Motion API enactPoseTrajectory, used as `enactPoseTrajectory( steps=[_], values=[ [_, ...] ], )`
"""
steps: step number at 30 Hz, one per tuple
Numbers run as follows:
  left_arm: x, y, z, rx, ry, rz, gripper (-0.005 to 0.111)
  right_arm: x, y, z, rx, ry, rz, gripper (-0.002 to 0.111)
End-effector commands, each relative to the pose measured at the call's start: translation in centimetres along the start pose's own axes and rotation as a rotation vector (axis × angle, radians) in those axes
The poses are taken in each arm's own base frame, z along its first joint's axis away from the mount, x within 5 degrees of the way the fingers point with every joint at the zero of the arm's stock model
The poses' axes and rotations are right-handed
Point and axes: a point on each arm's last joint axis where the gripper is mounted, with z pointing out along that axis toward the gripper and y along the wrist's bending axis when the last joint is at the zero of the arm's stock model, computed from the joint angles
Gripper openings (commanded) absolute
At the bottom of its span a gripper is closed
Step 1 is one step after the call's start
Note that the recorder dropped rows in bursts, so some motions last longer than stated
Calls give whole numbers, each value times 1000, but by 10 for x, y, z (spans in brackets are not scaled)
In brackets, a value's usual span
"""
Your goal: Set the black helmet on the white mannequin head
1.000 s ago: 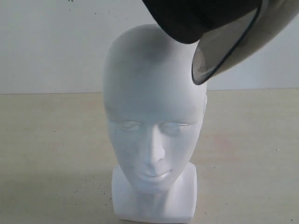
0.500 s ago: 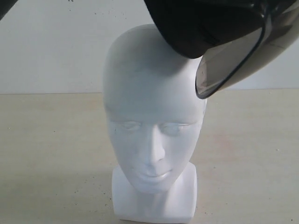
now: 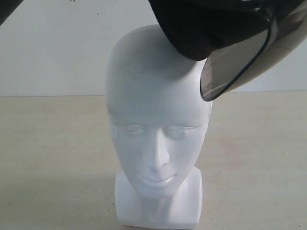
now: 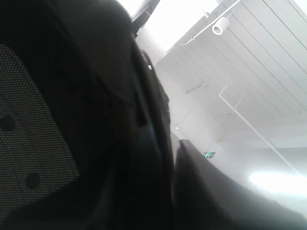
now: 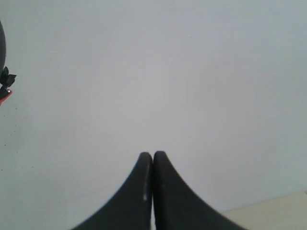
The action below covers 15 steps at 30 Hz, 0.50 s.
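**A:** Where's everything rn?

**B:** Biggest first: pale table (image 3: 48, 143) across the lower frame, white wall (image 3: 53, 48) behind. The white mannequin head (image 3: 158, 120) stands upright at centre, face toward us, neck base on the table. The black helmet (image 3: 206, 24) hangs at upper right, tilted, with its dark rim over the right side of the crown. It's touching or just above, can't tell which. The smoke visor (image 3: 240, 62) droops beside the head's upper right.

**A:** How to land it well?

**B:** My guess is it's too far right & tipped. Slide it toward frame left till the opening is over the crown, level it, prob turn the visor to the face side, then lower slow & straight. The head's base is small, so a sideways shove could tip it.

**A:** Grippers?

**B:** The right gripper (image 5: 152, 155) has its tips pressed together with nothing between, aimed at bare wall. Left gripper, can't tell. Its cam is filled w/ the helmet's mesh lining (image 4: 29, 143) and dark shell, ceiling (image 4: 249, 57) beyond. The jaws aren't made out, so wide, narrow or gripping, no idea.

**A:** What else is hidden?

**B:** The helmet's top is cut off by the frame's top edge, so whatever carries it isn't in the wide view. There's a dark sliver (image 3: 7, 9) in the upper left corner that I can't identify. Straps & label aren't visible.
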Motion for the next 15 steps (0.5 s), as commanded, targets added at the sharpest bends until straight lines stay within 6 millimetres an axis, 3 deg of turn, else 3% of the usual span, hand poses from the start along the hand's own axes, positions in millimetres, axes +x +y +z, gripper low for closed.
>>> enactPoseTrajectory(
  steps=[1, 8, 12, 15],
  values=[
    [-9, -21, 4, 131, -53, 22, 4, -2, 0, 0, 4, -20, -1, 0],
    [-4, -17, 5, 122, -11, 67, 4, -2, 1, 0, 5, 15, 14, 0],
    [-3, -11, 5, 109, -10, 60, 4, -28, 9, 6, -12, 6, -9, 0],
    [-2, -4, 5, 95, -15, 57, 4, -49, 16, 22, -16, 37, -54, 0]
  ],
)
